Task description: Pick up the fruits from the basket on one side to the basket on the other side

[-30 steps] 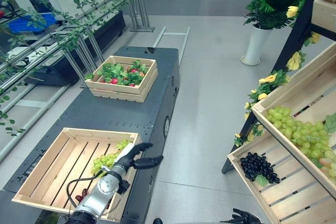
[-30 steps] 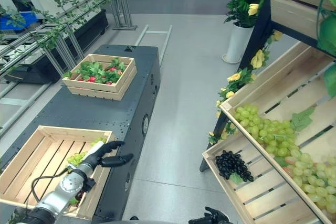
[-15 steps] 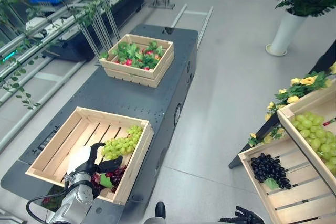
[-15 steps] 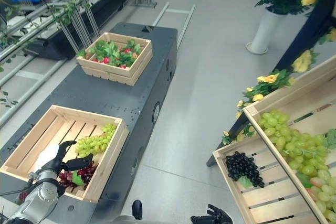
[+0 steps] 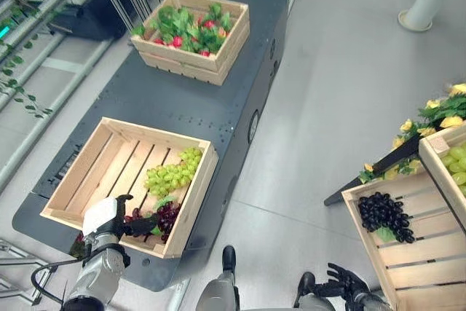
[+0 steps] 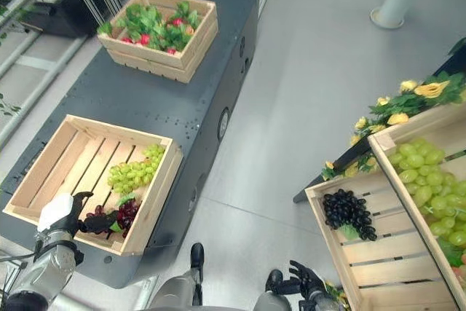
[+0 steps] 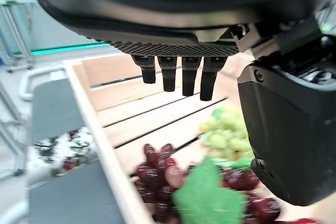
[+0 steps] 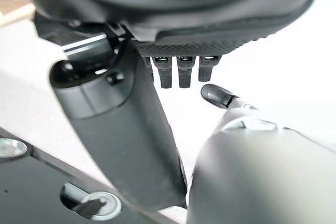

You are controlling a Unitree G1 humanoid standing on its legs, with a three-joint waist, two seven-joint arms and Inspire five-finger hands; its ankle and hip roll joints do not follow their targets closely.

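Left hand (image 5: 109,218) over near crate (image 5: 80,172), fingers open.
Dark red grapes (image 5: 164,218) just beyond fingertips (green grapes (image 5: 172,175) alongside); right hand (image 5: 342,282) low, fingers relaxed.

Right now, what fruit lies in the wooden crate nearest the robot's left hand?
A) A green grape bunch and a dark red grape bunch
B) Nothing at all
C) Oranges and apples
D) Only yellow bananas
A: the near crate holds a green grape bunch and, closer to the left hand, a dark red grape bunch; the left wrist view shows both past the open fingers.
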